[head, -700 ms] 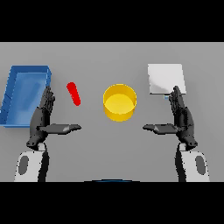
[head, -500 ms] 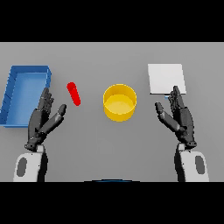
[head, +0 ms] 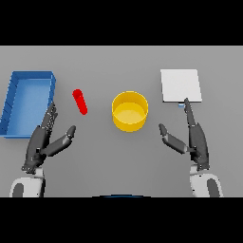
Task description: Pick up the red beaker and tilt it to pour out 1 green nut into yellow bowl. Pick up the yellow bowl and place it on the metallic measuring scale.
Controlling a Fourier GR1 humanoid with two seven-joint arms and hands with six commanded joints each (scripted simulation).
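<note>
A flat grey table (head: 118, 66) fills the head view and carries every object. Largest is the open blue rectangular bin (head: 14, 102) at my far left, its right edge just beside the fingertips of my left hand. Next, the flat square metallic measuring scale (head: 180, 85) lies at the far right, with the fingertips of my right hand at its near edge. The round yellow bowl (head: 129, 111) stands between the two hands, nearer the table's middle, and looks empty.

The small red beaker (head: 79, 101) stands upright between the bin and the bowl. It sits ahead of my left hand (head: 42, 144) and a little to its right, near the thumb's line; my left hand is plainly the nearer one, so I judge the pick falls to it.

My left hand rests low, fingers straight and pointing away from me, thumb spread toward the bowl, holding nothing. My right hand (head: 194, 140) mirrors it, fingers extended and thumb angled inward, also empty. No step of the task is yet done.
</note>
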